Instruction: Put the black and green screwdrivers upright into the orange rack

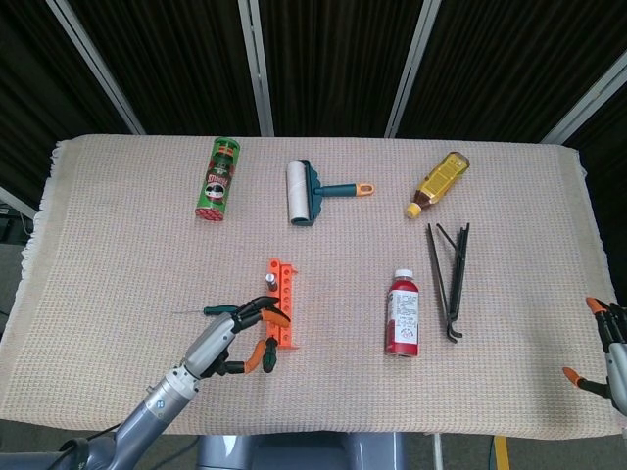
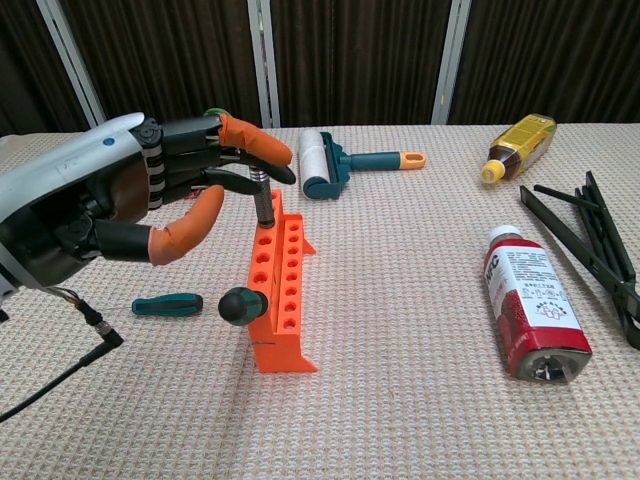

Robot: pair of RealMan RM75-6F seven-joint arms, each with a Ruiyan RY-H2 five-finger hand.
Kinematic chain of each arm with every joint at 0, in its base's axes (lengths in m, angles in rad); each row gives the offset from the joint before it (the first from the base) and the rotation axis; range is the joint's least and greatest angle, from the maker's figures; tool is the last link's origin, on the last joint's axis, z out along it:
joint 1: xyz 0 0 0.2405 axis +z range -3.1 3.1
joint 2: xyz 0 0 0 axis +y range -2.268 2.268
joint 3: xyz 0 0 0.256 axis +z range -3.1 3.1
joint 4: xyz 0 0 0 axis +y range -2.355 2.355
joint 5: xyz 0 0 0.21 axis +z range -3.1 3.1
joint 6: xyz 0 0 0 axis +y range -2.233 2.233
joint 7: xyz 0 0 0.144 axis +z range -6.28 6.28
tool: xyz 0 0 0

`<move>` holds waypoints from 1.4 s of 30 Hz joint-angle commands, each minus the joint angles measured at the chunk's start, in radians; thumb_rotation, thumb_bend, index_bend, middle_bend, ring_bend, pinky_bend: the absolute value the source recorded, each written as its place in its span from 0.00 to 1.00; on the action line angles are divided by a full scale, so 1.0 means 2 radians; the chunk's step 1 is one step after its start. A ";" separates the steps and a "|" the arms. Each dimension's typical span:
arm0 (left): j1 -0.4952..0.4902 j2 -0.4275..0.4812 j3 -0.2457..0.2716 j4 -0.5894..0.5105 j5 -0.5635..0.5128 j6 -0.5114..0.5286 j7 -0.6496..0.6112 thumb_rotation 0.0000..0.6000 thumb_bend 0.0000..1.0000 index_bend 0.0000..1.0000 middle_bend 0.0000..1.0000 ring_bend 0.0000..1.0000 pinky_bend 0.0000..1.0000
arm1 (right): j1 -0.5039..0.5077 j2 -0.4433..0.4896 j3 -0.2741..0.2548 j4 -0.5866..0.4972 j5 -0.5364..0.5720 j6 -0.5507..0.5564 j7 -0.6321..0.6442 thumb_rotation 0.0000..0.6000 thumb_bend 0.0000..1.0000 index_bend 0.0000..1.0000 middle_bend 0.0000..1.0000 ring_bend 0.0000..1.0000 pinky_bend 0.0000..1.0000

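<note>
Woven beige tablecloth (image 2: 420, 400) with an orange rack (image 2: 280, 290).
Left hand (image 2: 150, 205) is spread wide above it, empty; one black-handled screwdriver (image 2: 243, 304) is seated, the green screwdriver (image 2: 167, 304) lies beside. Right hand is open and empty.

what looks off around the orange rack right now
The dark-handled screwdriver is not upright. It sits low against the left side of the orange rack with its butt end facing the chest camera, apparently tipped over. The left hand hovers above it with spread fingers, holding nothing. Whether its tip sits in a hole is hidden.
</note>
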 commanded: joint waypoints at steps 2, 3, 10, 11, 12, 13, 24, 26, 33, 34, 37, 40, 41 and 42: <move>0.013 0.003 0.012 0.015 0.030 0.027 0.080 1.00 0.63 0.05 0.10 0.00 0.04 | -0.001 0.001 0.000 -0.001 -0.001 0.002 -0.001 1.00 0.00 0.01 0.08 0.00 0.00; 0.015 0.008 0.015 0.012 0.033 0.030 0.085 1.00 0.63 0.03 0.09 0.00 0.03 | -0.001 0.001 -0.001 -0.002 -0.001 0.002 -0.001 1.00 0.00 0.01 0.08 0.00 0.00; 0.024 0.041 0.031 -0.003 0.049 0.044 0.107 1.00 0.61 0.00 0.01 0.00 0.00 | -0.001 0.001 -0.001 -0.004 -0.004 0.003 -0.004 1.00 0.00 0.01 0.08 0.00 0.00; 0.025 0.046 0.035 -0.004 0.052 0.043 0.114 1.00 0.60 0.00 0.00 0.00 0.00 | -0.001 0.001 -0.001 -0.004 -0.005 0.003 -0.004 1.00 0.00 0.01 0.08 0.00 0.00; 0.027 0.050 0.040 -0.006 0.056 0.043 0.120 1.00 0.58 0.00 0.00 0.00 0.00 | -0.001 0.001 -0.002 -0.004 -0.005 0.004 -0.004 1.00 0.00 0.01 0.08 0.00 0.00; 0.028 0.053 0.044 -0.008 0.058 0.043 0.124 1.00 0.57 0.00 0.00 0.00 0.00 | -0.001 0.001 -0.002 -0.005 -0.005 0.004 -0.005 1.00 0.00 0.01 0.08 0.00 0.00; 0.034 0.061 0.055 -0.012 0.070 0.021 0.220 1.00 0.53 0.00 0.00 0.00 0.00 | -0.001 0.002 -0.003 -0.008 -0.009 0.007 -0.008 1.00 0.00 0.01 0.08 0.00 0.00; 0.035 0.059 0.054 -0.012 0.071 0.018 0.233 1.00 0.54 0.00 0.00 0.00 0.00 | -0.002 0.002 -0.003 -0.008 -0.009 0.007 -0.008 1.00 0.00 0.01 0.08 0.00 0.00; 0.034 0.048 0.052 -0.016 0.071 -0.002 0.289 1.00 0.56 0.00 0.00 0.00 0.00 | -0.004 0.003 -0.003 -0.008 -0.008 0.010 -0.008 1.00 0.00 0.01 0.08 0.00 0.00; 0.034 0.046 0.051 -0.017 0.070 -0.003 0.294 1.00 0.56 0.00 0.00 0.00 0.00 | -0.004 0.004 -0.003 -0.008 -0.008 0.010 -0.008 1.00 0.00 0.01 0.08 0.00 0.00; 0.034 0.037 0.049 -0.017 0.063 -0.013 0.308 1.00 0.41 0.00 0.00 0.00 0.00 | -0.004 0.004 -0.003 -0.007 -0.008 0.009 -0.007 1.00 0.00 0.01 0.08 0.00 0.00; 0.032 0.033 0.047 -0.021 0.053 -0.026 0.318 1.00 0.21 0.00 0.00 0.00 0.00 | -0.004 0.004 -0.003 -0.007 -0.008 0.010 -0.006 1.00 0.00 0.01 0.08 0.00 0.00; 0.032 0.032 0.047 -0.022 0.051 -0.028 0.319 1.00 0.18 0.00 0.00 0.00 0.00 | -0.004 0.004 -0.003 -0.007 -0.008 0.011 -0.006 1.00 0.00 0.01 0.08 0.00 0.00; 0.031 0.032 0.047 -0.023 0.050 -0.030 0.319 1.00 0.15 0.00 0.00 0.00 0.00 | -0.005 0.004 -0.003 -0.007 -0.008 0.011 -0.005 1.00 0.00 0.01 0.08 0.00 0.00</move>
